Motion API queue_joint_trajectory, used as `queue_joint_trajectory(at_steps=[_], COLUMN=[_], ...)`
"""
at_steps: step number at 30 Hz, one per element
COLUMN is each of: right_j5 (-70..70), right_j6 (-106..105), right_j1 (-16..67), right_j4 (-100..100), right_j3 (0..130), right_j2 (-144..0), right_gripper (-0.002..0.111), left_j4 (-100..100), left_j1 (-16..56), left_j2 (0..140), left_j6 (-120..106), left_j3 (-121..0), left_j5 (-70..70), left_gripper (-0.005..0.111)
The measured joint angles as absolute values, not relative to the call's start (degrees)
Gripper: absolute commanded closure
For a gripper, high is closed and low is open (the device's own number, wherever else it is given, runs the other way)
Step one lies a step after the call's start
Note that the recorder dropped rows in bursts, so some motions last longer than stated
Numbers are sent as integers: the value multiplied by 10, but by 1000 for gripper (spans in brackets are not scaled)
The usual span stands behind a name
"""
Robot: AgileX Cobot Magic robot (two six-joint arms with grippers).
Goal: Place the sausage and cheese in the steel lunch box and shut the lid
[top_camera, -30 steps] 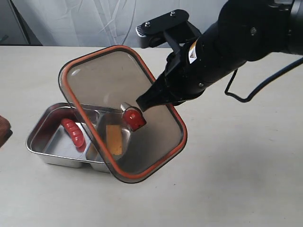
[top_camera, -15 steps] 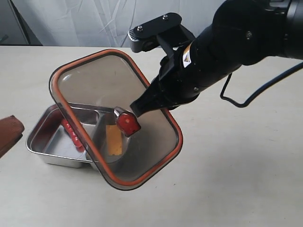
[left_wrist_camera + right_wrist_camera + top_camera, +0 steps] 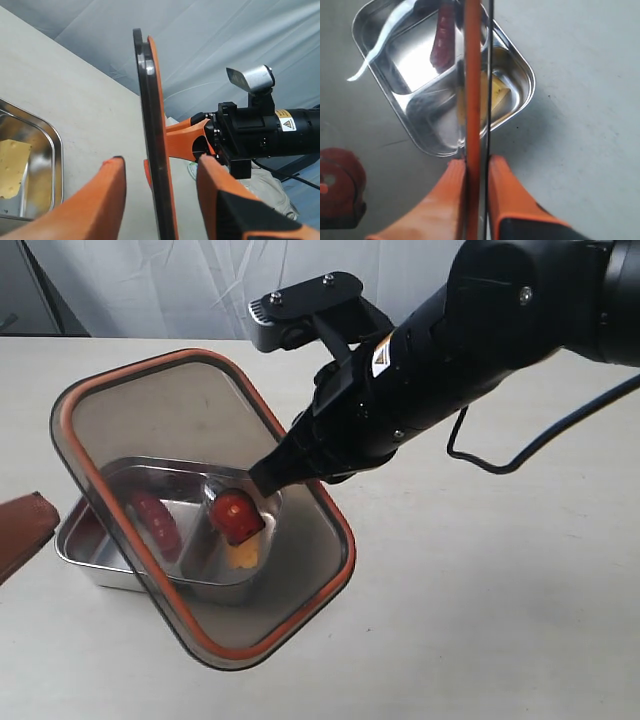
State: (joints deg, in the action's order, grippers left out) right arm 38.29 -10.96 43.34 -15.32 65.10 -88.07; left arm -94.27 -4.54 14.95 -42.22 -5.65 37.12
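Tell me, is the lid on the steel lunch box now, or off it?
Off. The right tool holds the lid tilted over the steel lunch box, not seated on its rim.

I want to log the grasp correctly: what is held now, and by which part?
The right gripper holds the lid by its rim, jaws shut on both faces. The left gripper, open, holds nothing.

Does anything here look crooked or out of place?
The lid is tilted steeply, pinched in the right gripper and held above the lunch box instead of lying flat on it. The sausage and cheese sit inside, in separate compartments; nothing has spilled.
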Motion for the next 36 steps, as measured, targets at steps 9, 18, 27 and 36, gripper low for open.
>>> queue_joint_trajectory(at_steps=[9,18,27,36], right_j5=[383,365,362,360], right_j6=[-127,-129,-129,-129], right_j1=[437,474,474,474], right_j4=[-178,-180,-182,-185], right_j3=[651,651,651,651], right_j2=[-881,-881,-881,-881], right_gripper=[108,108,108,108], left_j4=[-943,-943,-943,-943], left_j1=[-45,-45,-45,-45], left_j2=[150,150,150,150], left_j6=[-422,-422,-422,-422], left_j3=[-57,-57,-57,-57], left_j5=[371,371,361,363], left_gripper=[62,62,62,62])
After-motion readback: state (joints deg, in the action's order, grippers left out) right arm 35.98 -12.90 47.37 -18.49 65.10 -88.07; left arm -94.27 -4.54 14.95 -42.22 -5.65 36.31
